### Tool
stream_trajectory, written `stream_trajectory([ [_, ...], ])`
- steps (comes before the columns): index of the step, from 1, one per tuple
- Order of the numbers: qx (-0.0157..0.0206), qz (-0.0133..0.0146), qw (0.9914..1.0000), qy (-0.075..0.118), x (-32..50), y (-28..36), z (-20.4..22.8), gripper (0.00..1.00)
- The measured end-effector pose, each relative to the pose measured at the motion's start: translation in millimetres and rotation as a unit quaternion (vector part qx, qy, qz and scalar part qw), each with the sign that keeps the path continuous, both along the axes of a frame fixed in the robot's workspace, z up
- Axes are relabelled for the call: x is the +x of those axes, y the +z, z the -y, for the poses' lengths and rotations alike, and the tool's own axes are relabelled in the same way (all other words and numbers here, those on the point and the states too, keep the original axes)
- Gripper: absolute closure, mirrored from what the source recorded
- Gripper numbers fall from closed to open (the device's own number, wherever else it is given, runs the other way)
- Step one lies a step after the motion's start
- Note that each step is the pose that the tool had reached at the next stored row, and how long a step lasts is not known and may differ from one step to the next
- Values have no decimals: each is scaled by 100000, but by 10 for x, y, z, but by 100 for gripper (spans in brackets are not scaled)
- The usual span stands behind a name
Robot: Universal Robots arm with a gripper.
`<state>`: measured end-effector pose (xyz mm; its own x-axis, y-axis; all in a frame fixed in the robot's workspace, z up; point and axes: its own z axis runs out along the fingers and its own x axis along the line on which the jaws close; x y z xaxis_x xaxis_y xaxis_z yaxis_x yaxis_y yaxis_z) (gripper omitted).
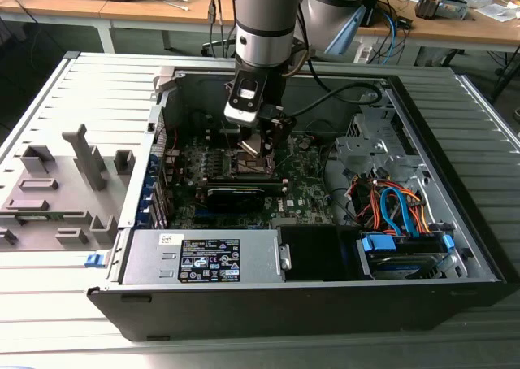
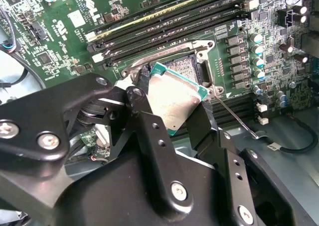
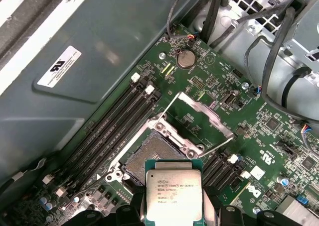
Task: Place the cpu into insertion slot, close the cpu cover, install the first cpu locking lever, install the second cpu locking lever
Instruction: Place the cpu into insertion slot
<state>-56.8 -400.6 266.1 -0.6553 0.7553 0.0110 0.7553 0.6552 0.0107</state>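
The arm reaches down into an open computer case (image 1: 244,308) that lies on its side on a ribbed grey tabletop (image 1: 49,312). The pincer (image 1: 254,146) hangs over the green motherboard (image 1: 313,182), near the middle of the board in the exterior view.

In both wrist views the black fingers (image 2: 204,121) are pressed against two opposite edges of the cpu (image 2: 174,94), pinching it with its dull silver top showing. The chip is held tilted, clear of the board and just beside the insertion slot (image 3: 152,154), whose dark centre lies bare inside its silvery rim. It is not seated.

The cpu cover (image 3: 207,114) stands swung up on the far side of the socket from the chip in the first wrist view, the board visible through its cut-out. A thin wire locking lever (image 2: 237,117) sticks out loose next to the socket. Long black memory slots (image 3: 114,126) run alongside the socket, towards the case wall.
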Motion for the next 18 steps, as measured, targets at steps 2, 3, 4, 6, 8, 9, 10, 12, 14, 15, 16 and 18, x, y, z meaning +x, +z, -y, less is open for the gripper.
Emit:
stream_trajectory([
  [2, -66, -6, 100000, -185, 0, 0, 0, 46],
  [3, -84, -5, 100000, -265, 0, 0, 0, 46],
  [4, -95, -4, 99999, -388, 0, -1, 0, 46],
  [6, -107, -4, 99998, -540, 0, -1, 0, 46],
  [8, -114, -5, 99997, -719, 0, -2, 0, 46],
  [9, -116, -6, 99996, -866, 0, -2, 0, 46],
  [10, -123, -6, 99995, -950, 0, -2, 0, 46],
  [12, -126, -6, 99994, -1104, 0, -3, 0, 46],
  [14, -135, -6, 99991, -1323, 0, -3, 0, 46],
  [15, -138, -5, 99989, -1481, 0, -4, 0, 46],
  [16, -144, -4, 99986, -1641, 0, -5, 0, 46],
  [18, -156, -5, 99980, -1997, 0, -6, 0, 46],
])
